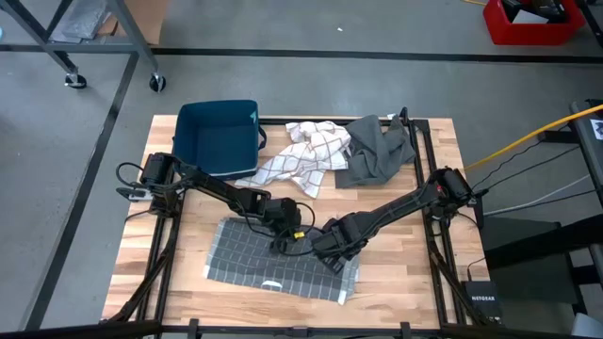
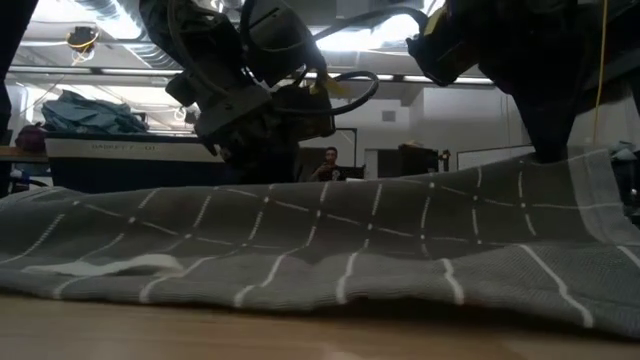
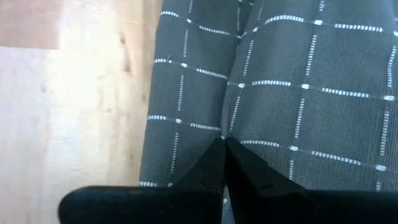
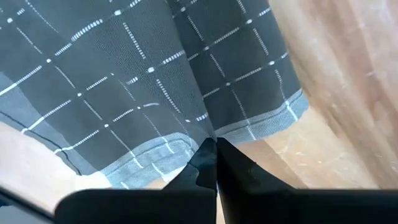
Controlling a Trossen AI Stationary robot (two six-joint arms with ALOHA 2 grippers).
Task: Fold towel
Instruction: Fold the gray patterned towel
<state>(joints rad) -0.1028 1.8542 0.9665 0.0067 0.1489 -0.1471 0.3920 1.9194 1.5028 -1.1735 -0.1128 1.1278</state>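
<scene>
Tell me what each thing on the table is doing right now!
Grey checked towel: spread flat, pinched by both hands.
Left hand: shut on the towel.
Right hand: shut on the towel near its edge.
Blue bin: upright, open.
White checked cloth: crumpled.
Plain grey cloth: crumpled in a heap.

A dark blue bin sits at the far left of the wooden counter. Just beside it lies a crumpled white cloth with a red check, and next to that, touching it, a bunched plain grey cloth. On the floor beyond the counter stands a red crate. A yellow cable runs in from the right.
</scene>
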